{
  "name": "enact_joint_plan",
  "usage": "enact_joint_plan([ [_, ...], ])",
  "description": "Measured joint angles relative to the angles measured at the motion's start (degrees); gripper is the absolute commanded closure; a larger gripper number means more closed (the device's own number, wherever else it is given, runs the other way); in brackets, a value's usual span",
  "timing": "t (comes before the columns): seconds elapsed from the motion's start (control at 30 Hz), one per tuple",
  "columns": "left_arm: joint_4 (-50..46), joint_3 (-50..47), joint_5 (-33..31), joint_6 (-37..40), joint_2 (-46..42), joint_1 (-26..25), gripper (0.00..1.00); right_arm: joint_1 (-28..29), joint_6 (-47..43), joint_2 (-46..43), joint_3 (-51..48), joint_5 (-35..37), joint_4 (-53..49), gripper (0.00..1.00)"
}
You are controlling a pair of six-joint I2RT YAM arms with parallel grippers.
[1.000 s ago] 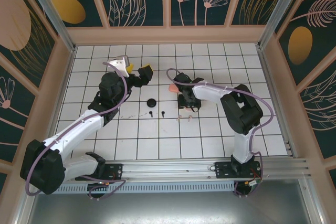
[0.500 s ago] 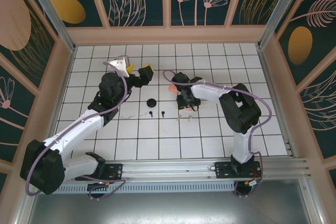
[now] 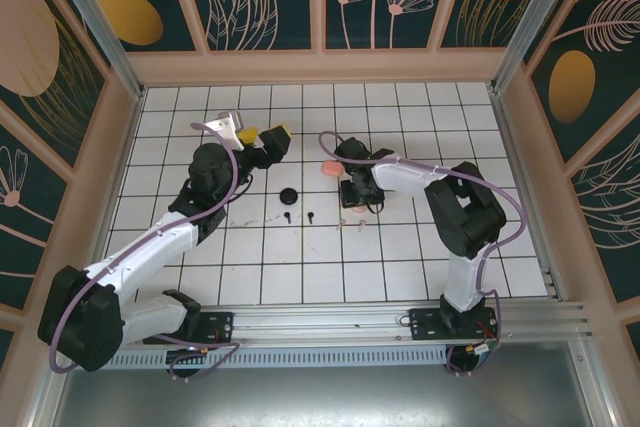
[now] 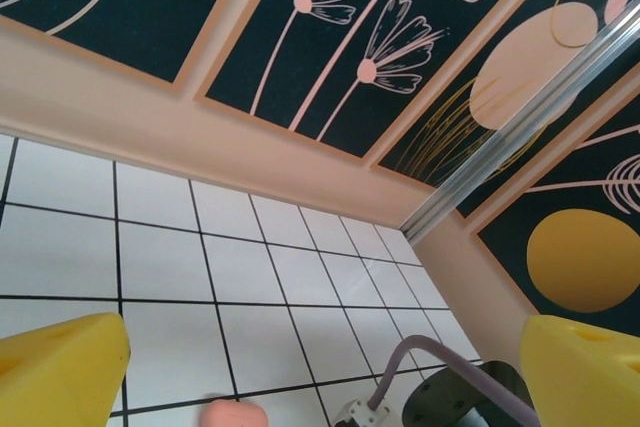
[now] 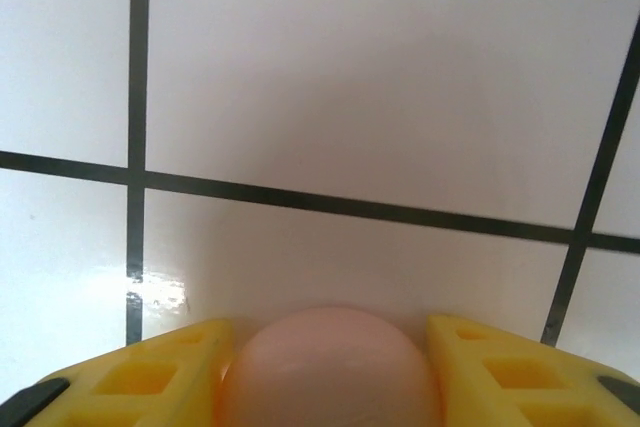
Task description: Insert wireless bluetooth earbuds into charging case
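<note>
Right wrist shows a pink case [image 5: 325, 382] pinched in the right tool [image 5: 328, 335]; left wrist shows the left tool [image 4: 320, 367] spread wide.

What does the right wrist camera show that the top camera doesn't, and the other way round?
Right wrist close-up: a pale pink rounded thing pinched between the right gripper's yellow fingers. Top view: the left gripper, a black round case, black earbuds and pink earbuds on the tiles. Shared: the right gripper and the white gridded table.

Top view overlooks the table [image 3: 300, 277]; left wrist faces the back wall [image 4: 120, 107], right wrist close above tiles.
</note>
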Motion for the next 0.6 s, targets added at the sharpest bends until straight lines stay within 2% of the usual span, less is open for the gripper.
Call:
enact_joint_plan([
  [0.1,1.11,-0.57,1.33,0.83,1.2,0.04,0.01,-0.17,3.17,-1.33,-0.09,-0.96,-0.37,0.54],
  [0.27,8.09,-5.64,9.11,2.51,5.53,0.11,0.01,-2.51,11.28,-6.91,1.6,-3.96,-0.17,0.55],
  [0.43,15.5,-9.35,17.33,2.67,9.92,0.02,0.02,-6.14,21.35,-12.94,4.5,-8.52,4.31,0.55],
  [0.6,23.98,-10.08,21.22,2.64,12.81,-1.73,0.04,-6.82,32.26,-15.56,8.28,-10.75,9.44,0.56],
])
